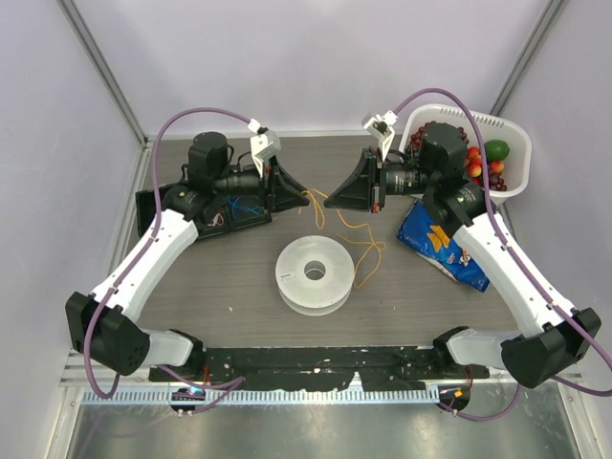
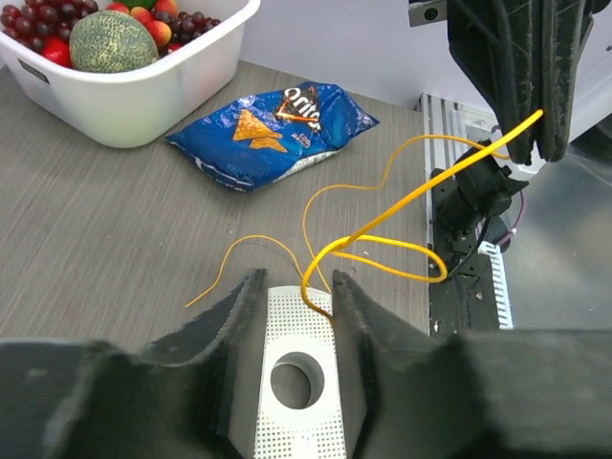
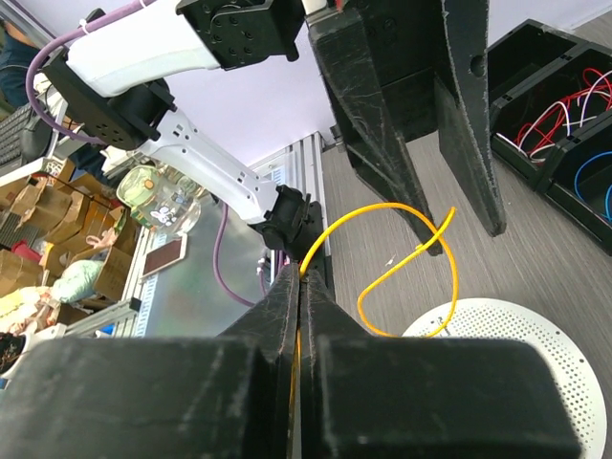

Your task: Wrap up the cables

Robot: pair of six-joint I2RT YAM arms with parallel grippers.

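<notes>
The cable (image 2: 402, 204) is a thin yellow wire looping loosely above the white plastic spool (image 1: 313, 274) at the table's middle. My right gripper (image 3: 301, 274) is shut on one stretch of it, and the wire comes out at the fingertips into a curl (image 3: 382, 206). My left gripper (image 2: 298, 282) faces it from the left, open, above and just behind the spool (image 2: 296, 382). A bend of the cable runs down between its jaws, against the right-hand finger. From above, the two grippers (image 1: 296, 191) (image 1: 337, 199) nearly meet tip to tip, and the rest of the wire trails onto the table to the right.
A white basket (image 1: 514, 143) of fruit stands at the back right. A blue chip bag (image 1: 445, 244) lies in front of it. Black bins (image 3: 564, 143) holding red, white and blue wires sit at the back left, under the left arm.
</notes>
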